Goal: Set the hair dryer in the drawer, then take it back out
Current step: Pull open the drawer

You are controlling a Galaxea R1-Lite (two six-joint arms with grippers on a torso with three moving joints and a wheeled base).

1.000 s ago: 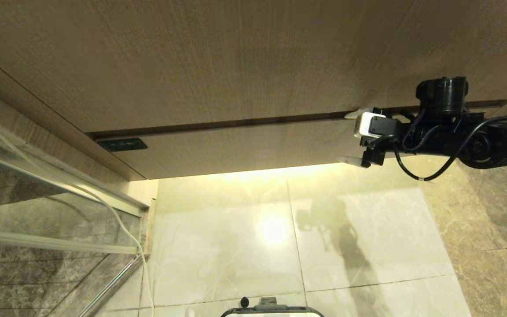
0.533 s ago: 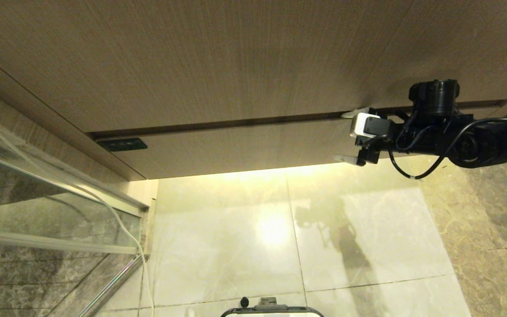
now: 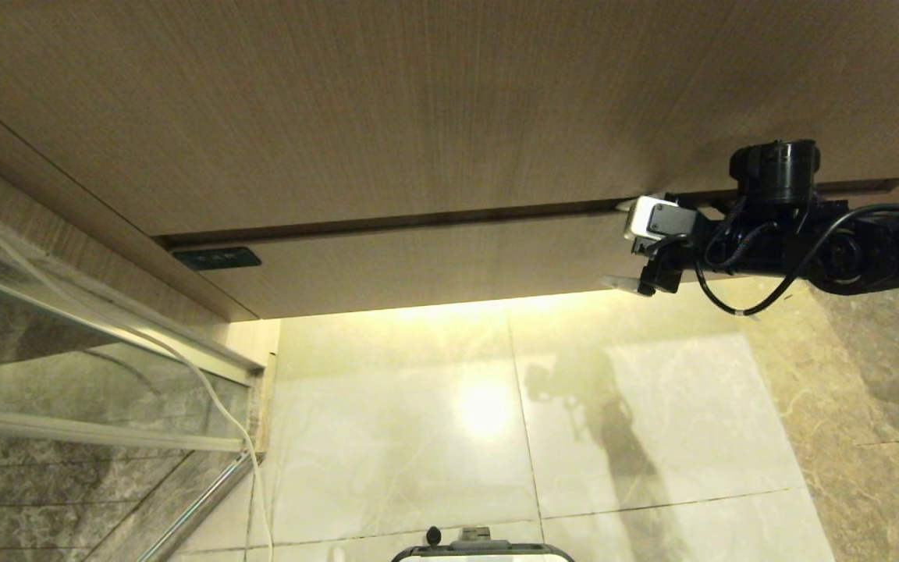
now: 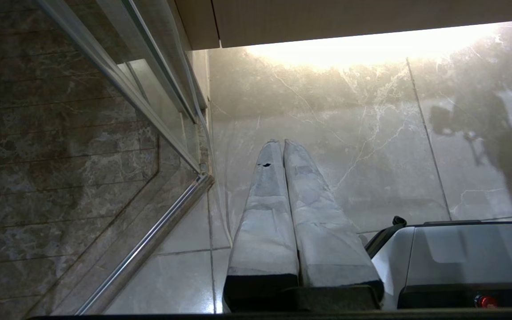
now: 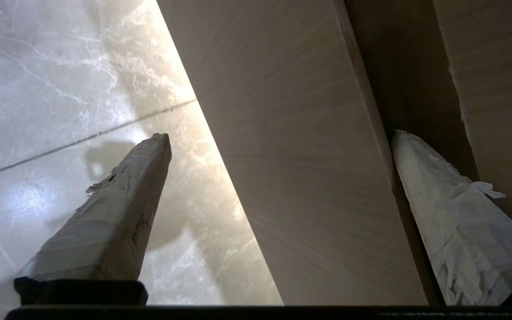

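The drawer (image 3: 434,265), a wide, shallow wood-grain front with no handle, sits closed beneath a taller wood-grain panel (image 3: 418,109), a dark gap (image 3: 418,219) running between the two. The hair dryer appears in none of the three views.

The right gripper (image 3: 627,244) reaches in from the robot's right at the drawer's right end, jaws spread as wide as they go and holding nothing. The drawer front fills the space between them: one taped finger (image 5: 456,213) lies at the dark gap along the drawer's top edge, against or just beside that edge, its tip in shadow so that contact cannot be confirmed; the other finger (image 5: 109,222) hangs below the drawer's bottom edge, out over the marble floor (image 3: 613,421). In the right wrist view the drawer (image 5: 300,169) runs as a broad pale band between the two fingers, its lower edge lit by a warm glow from under the cabinet.

Beyond the jaws, the glossy floor tiles carry the arm's shadow and a bright reflection of the under-cabinet light. A small dark label plate (image 3: 216,257) sits at the drawer's far left end, well apart from the gripper. Farther left stands a glass shower screen (image 3: 90,367) in a metal frame, a thin white cable (image 3: 223,406) trailing down it.

The left gripper (image 4: 279,143) is parked low beside the robot's base (image 4: 460,258), its taped fingers pressed together, empty, pointing at the floor near the foot of the shower screen.
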